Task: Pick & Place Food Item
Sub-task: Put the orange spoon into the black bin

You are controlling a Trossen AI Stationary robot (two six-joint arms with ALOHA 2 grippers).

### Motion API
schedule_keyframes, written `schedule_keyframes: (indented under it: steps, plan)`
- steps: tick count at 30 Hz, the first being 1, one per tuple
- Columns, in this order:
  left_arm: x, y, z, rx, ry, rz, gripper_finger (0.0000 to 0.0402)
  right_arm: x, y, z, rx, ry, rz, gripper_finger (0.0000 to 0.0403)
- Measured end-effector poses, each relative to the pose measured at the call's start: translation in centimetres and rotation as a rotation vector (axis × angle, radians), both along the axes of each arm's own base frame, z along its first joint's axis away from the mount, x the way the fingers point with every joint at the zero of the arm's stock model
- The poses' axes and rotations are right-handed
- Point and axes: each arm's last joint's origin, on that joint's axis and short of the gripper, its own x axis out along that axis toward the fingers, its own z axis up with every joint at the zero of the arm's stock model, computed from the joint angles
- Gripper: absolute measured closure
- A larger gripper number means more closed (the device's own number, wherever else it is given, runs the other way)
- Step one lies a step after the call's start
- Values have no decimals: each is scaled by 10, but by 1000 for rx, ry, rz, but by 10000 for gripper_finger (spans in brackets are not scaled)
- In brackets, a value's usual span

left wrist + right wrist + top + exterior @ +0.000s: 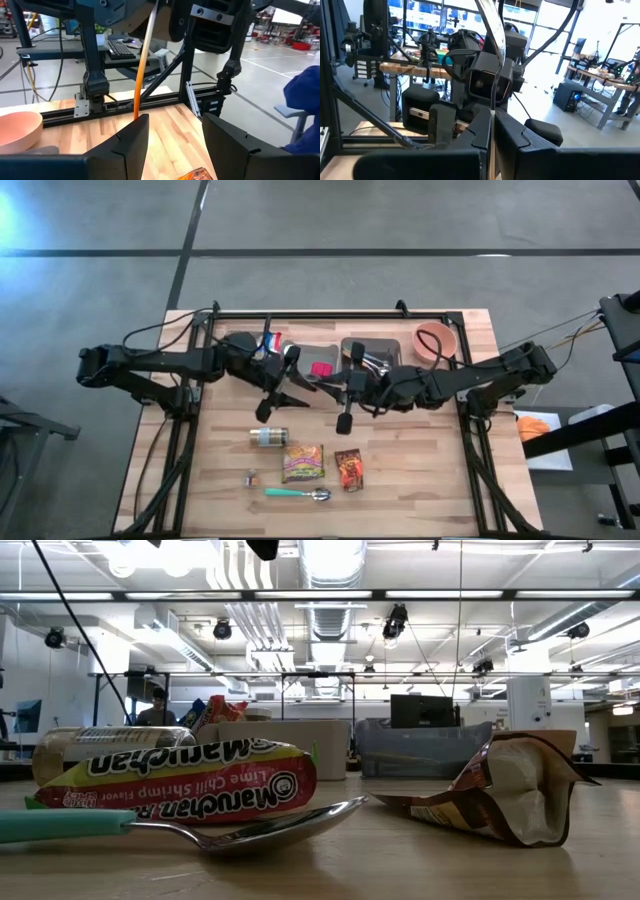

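A Maruchan ramen packet (302,462) (180,785), a brown pouch (348,470) (500,795) and a lying jar (268,436) rest on the table's near half, untouched. Both grippers hang in the air above the table's middle, tip to tip. My left gripper (298,385) (172,117) is open with nothing between its fingers. My right gripper (340,388) (492,115) is shut. A thin long strip (492,55) (142,65) rises in line with the right fingers' seam; what it is I cannot tell. My right gripper is shut, and the thin strip (492,107) starts right at the seam of its fingers and runs upward. Whether the fingers hold it or it only stands behind them cannot be told. My left gripper touches nothing that I can make out.
A teal-handled spoon (298,494) (260,830) and a small object (250,477) lie near the front edge. At the back stand a grey bin (385,345), a pink bowl (435,340) (17,130), a tray with a pink item (320,366) and a bag (268,345).
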Motion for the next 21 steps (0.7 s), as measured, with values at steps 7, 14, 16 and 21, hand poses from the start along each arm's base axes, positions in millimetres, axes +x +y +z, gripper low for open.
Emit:
schedule_keyframes:
  steps: [7,14,16,21]
  plan:
    - [-6,0,4,1,-2,11,210,0,0,-1,15,2,5,395]
    - [-25,2,16,17,-1,105,210,-1,4,-2,22,3,61,395]
    - [-26,2,18,18,-8,115,210,0,4,0,19,-9,78,395]
    - [-23,-1,17,17,-13,97,210,-1,4,3,-13,-43,88,395]
